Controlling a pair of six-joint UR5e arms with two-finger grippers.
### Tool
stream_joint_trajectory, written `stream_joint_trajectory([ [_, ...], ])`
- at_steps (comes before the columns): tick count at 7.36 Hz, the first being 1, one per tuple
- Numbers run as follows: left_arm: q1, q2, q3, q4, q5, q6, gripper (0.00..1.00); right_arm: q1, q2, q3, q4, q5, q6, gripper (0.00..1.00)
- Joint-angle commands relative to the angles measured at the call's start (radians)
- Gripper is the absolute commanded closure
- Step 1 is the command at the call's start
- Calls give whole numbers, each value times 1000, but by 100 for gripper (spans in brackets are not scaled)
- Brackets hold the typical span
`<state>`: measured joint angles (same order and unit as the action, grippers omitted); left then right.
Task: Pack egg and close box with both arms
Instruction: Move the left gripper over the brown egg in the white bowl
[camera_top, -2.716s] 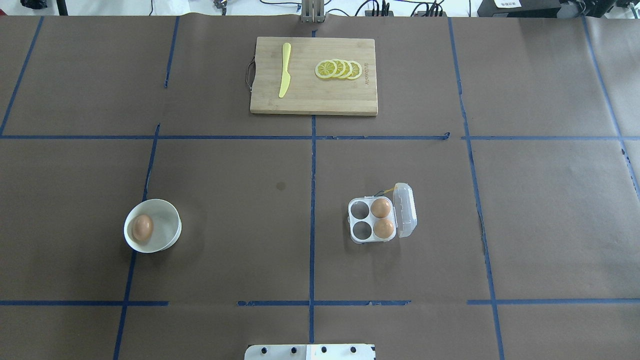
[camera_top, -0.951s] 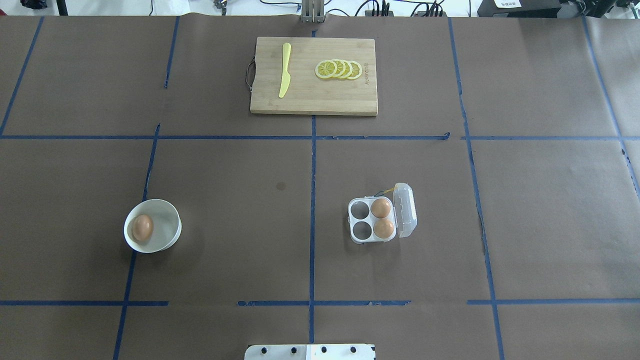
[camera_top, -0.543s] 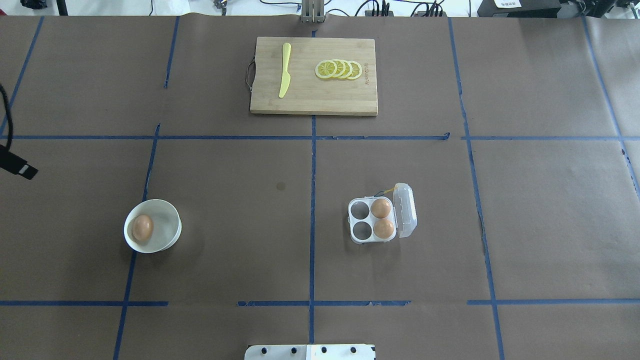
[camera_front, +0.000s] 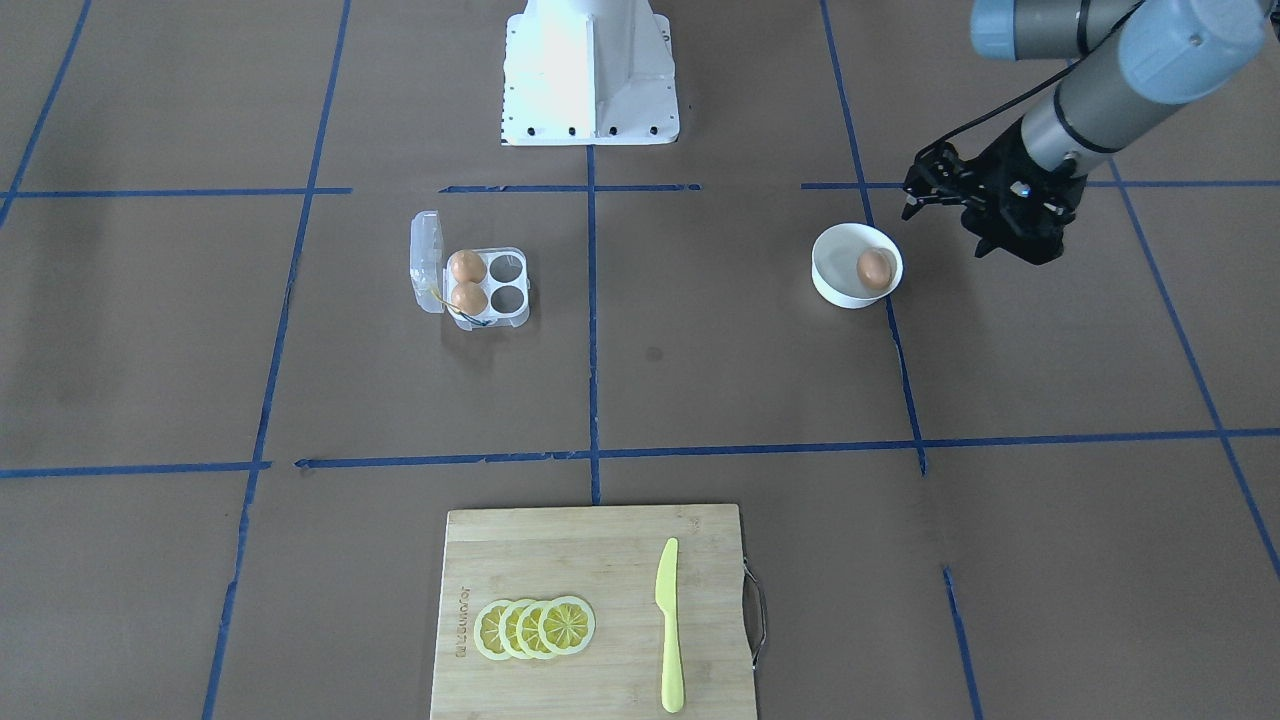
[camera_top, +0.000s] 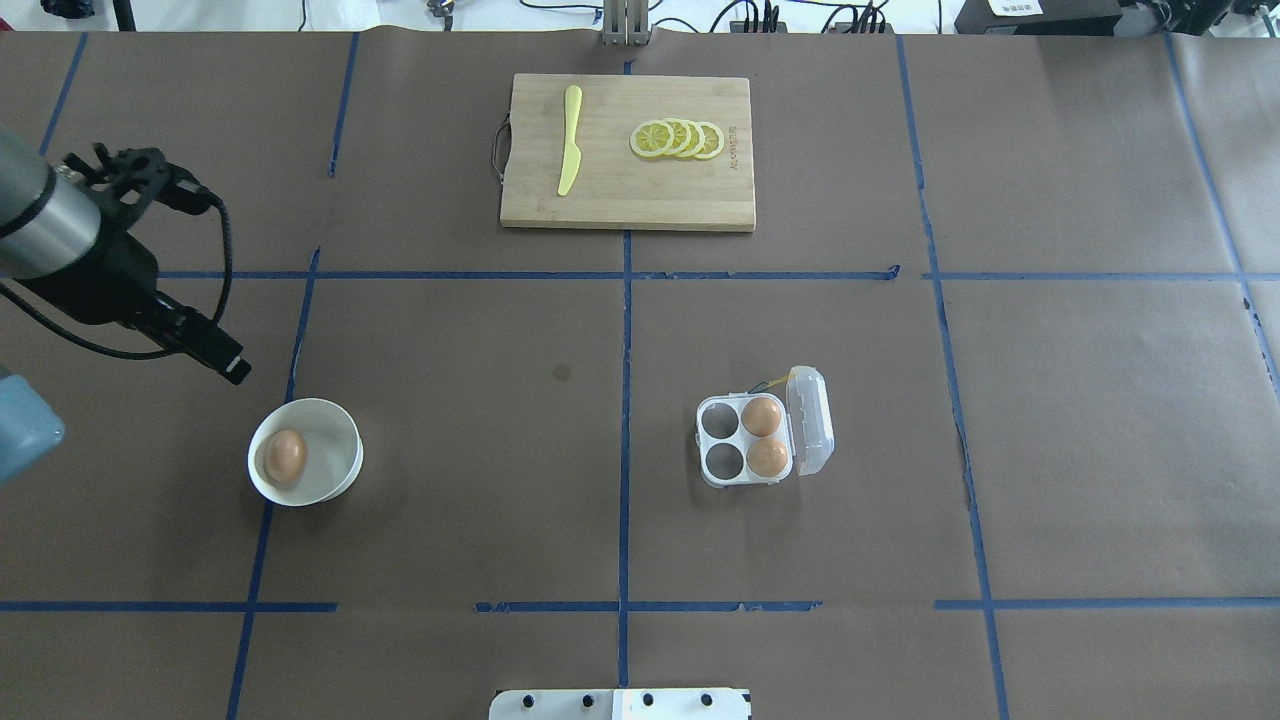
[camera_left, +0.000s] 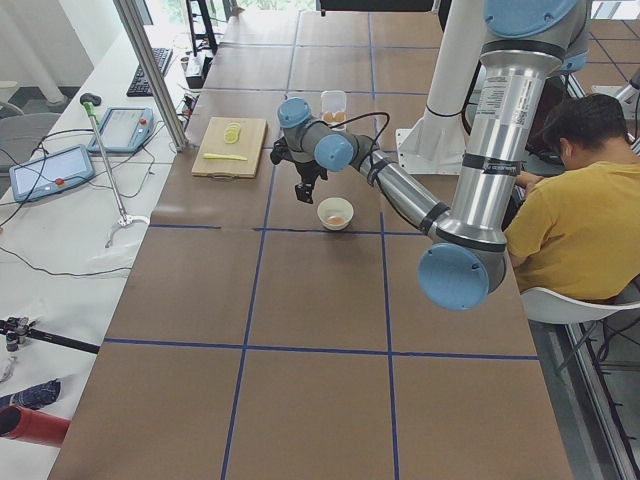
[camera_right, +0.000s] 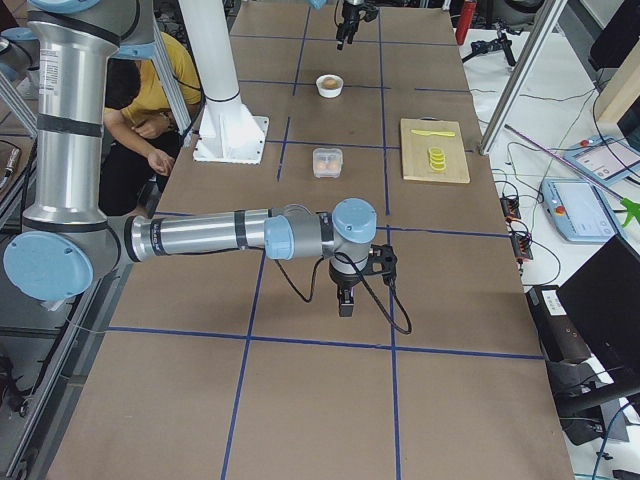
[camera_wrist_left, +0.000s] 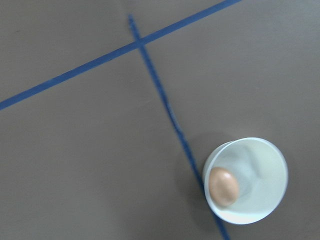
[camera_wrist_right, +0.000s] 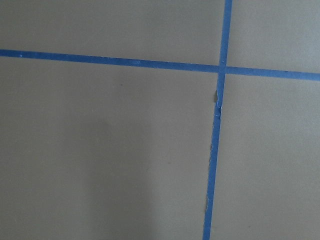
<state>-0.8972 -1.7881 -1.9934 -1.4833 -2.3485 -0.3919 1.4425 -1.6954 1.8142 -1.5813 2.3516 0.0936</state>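
One tan egg (camera_top: 285, 456) lies in a round white bowl (camera_top: 342, 440) at the near left; the left wrist view shows the egg (camera_wrist_left: 223, 186) at its lower right. The clear box (camera_top: 712, 470) stands right of centre, its lid (camera_top: 812, 420) open to the right. Two eggs (camera_top: 762, 415) fill its right cells and the left cells are empty. My left gripper (camera_top: 228, 366) hangs above the table, up-left of the bowl; I cannot tell if it is open. My right gripper (camera_right: 344, 305) hovers over bare table in the exterior right view only; I cannot tell its state.
A wooden cutting board (camera_top: 620, 205) with a yellow knife (camera_top: 570, 140) and lemon slices (camera_top: 678, 138) lies at the far middle. The white base pedestal (camera_front: 590, 70) is at the robot's edge. A person in a yellow shirt (camera_left: 575, 215) sits beside the robot.
My left arm has come in from the overhead view's left edge and moved right, toward the bowl. The egg, bowl and box have not moved.
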Motion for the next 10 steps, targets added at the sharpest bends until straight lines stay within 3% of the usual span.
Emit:
stream_joint_trajectory([
  [1, 70, -45, 38, 1, 70, -111, 0, -2, -1, -3, 0, 0, 0, 0],
  [6, 201, 1, -27, -9, 212, -316, 0, -13, 0, -6, 1, 3, 0, 0],
  [8, 251, 7, -39, -12, 360, -358, 1, -16, 0, -6, 1, 2, 0, 0],
  [10, 254, 22, -21, -81, 438, -352, 2, -17, 0, -6, 1, 2, 0, 0],
])
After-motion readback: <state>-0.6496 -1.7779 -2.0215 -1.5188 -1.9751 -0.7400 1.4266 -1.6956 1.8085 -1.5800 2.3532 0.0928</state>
